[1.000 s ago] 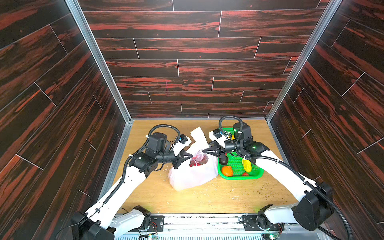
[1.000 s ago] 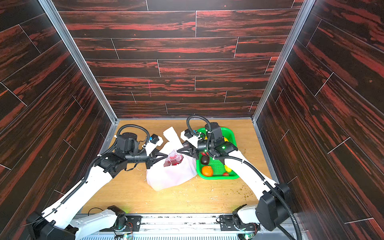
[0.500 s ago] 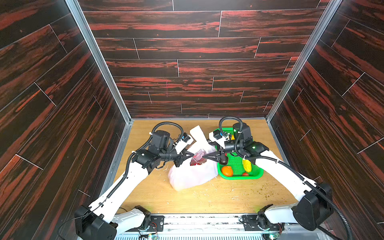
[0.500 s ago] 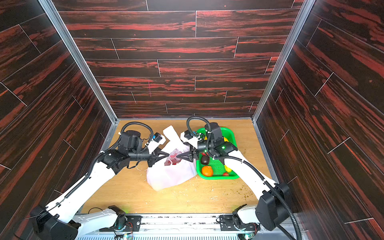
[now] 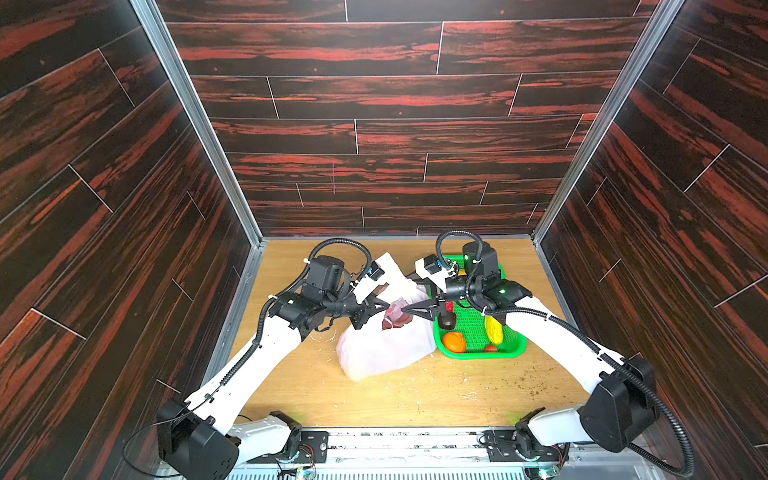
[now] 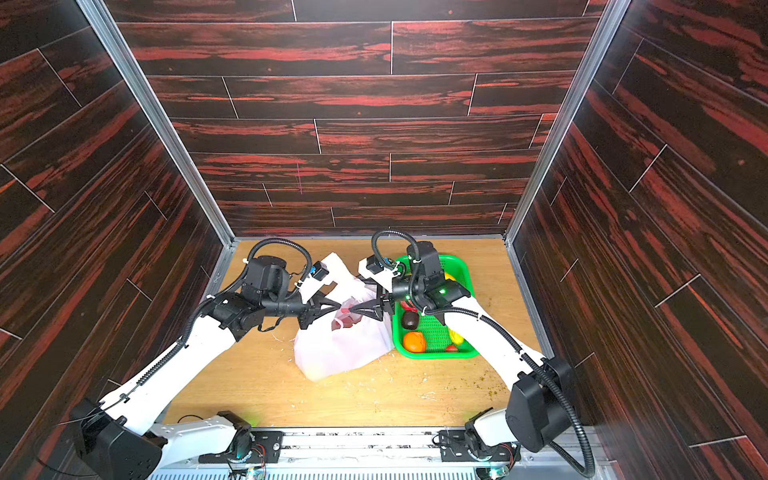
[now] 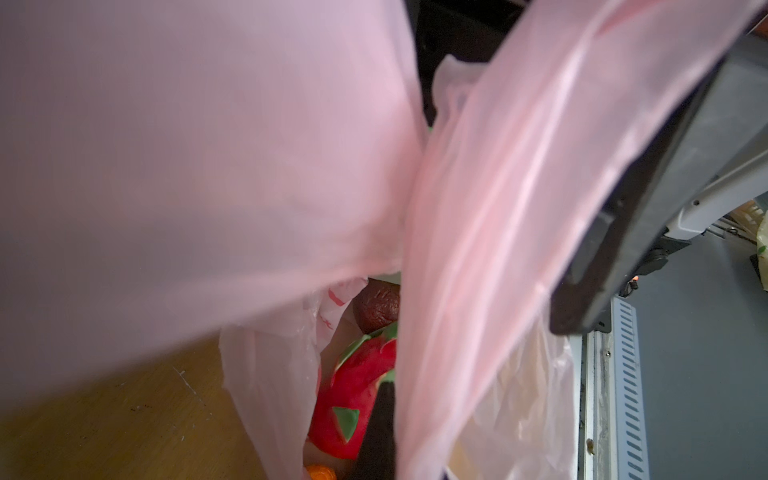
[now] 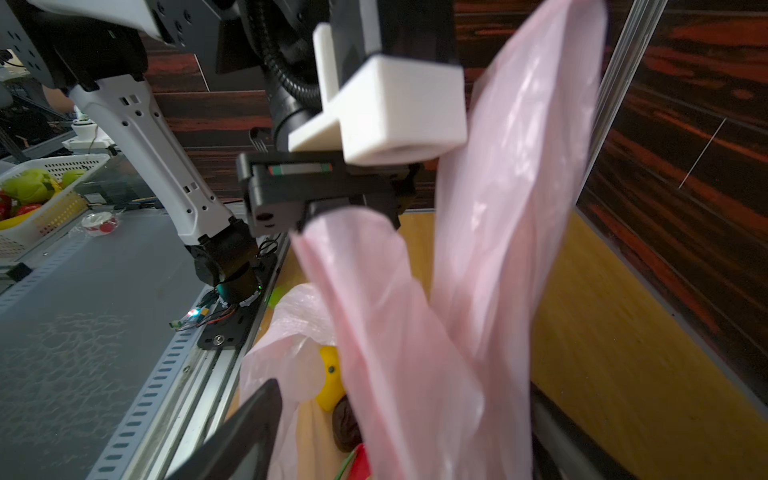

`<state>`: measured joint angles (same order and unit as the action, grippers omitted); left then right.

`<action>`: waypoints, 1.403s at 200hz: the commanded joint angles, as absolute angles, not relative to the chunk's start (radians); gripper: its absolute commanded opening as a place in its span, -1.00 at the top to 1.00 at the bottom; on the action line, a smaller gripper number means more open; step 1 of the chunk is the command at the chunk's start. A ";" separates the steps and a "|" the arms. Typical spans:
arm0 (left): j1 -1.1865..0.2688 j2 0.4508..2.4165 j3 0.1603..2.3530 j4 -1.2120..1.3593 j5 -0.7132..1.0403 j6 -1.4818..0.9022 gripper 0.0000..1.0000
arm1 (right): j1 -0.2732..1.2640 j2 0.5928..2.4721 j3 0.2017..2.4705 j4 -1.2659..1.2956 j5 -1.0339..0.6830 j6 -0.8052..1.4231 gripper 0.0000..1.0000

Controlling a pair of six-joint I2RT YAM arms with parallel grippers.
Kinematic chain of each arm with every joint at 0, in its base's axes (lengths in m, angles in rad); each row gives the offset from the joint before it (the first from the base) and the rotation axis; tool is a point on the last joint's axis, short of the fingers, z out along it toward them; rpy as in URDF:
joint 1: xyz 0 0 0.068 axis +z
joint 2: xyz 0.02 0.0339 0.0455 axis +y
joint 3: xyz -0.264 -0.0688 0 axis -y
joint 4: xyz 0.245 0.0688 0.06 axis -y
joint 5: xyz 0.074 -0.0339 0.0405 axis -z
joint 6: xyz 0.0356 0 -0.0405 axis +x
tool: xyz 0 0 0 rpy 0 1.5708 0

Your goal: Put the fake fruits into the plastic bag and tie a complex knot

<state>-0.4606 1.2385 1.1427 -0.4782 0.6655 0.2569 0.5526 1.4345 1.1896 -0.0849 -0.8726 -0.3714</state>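
Green mesh basket [image 5: 482,354], light wooden tabletop [image 5: 395,399], dark red-streaked plank walls [image 5: 374,95]

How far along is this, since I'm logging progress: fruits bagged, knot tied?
Done: dragon fruit, dark fruit and yellow fruit lie in the plastic bag. In hand: left gripper shut on a handle strip, right gripper open at the bag mouth. Left: orange, dark ball and other fruits in the green basket; no knot.

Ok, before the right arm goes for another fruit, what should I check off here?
1. Left end effector shut on a handle strip: ok.
2. Right end effector open, nothing held: ok.
3. Dragon fruit inside the plastic bag: ok.
4. Green basket emptied: not ok; orange, dark purple ball and other fruits lie in it.
5. Other handle strip tied in: not ok, it stands free.
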 commanded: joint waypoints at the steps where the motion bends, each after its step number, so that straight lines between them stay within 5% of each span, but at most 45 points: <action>1: -0.464 1.236 1.176 -0.509 0.663 0.300 1.00 | 0.555 1.453 1.219 -0.070 -0.869 -0.381 -0.77; 129: -0.465 1.263 1.187 -0.504 0.662 0.301 1.00 | 0.541 1.502 1.224 -0.020 -0.951 -0.345 -0.82; 230: -0.464 1.287 1.201 -0.518 0.662 0.300 1.00 | 0.541 1.537 1.247 -0.028 -0.948 -0.325 -0.39; 280: -0.465 1.286 1.207 -0.523 0.653 0.300 1.00 | 0.541 1.545 1.271 -0.047 -0.967 -0.316 0.18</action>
